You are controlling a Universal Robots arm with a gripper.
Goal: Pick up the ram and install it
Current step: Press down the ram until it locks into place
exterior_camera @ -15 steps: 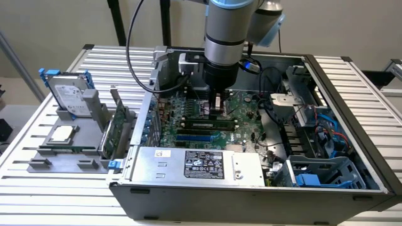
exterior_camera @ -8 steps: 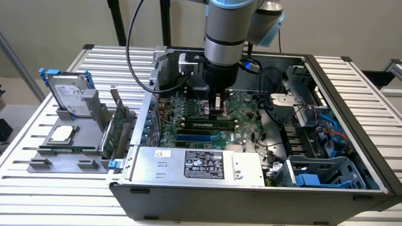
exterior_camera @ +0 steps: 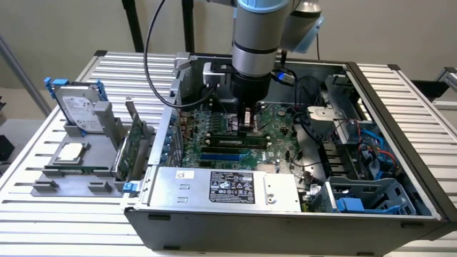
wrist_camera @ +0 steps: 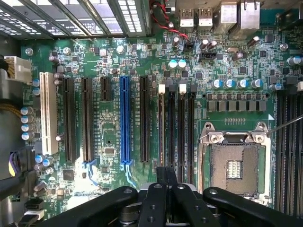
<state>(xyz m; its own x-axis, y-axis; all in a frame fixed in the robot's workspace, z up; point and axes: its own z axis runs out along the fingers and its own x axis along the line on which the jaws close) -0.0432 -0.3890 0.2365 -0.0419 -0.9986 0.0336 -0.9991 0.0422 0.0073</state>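
The tool (exterior_camera: 246, 127) is lowered inside the open case (exterior_camera: 400, 107), over the memory slots (wrist_camera: 176, 123). Its tips are drawn narrow. A long green stick, taken to be the ram (exterior_camera: 239, 142), is seen lying along the slots just below the tips; whether it is gripped or already seated cannot be told.

If the ram is pressed while off the slot line, or with its notch reversed, the stick or the board (wrist_camera: 109, 66) could be cracked. One end could also be left unlatched if it is tilted.

The case is set on a slatted metal surface (exterior_camera: 43, 214). To the left a drive (exterior_camera: 78, 107) and a card (exterior_camera: 132, 142) are held in a grey rack. A plain beige wall is seen behind.
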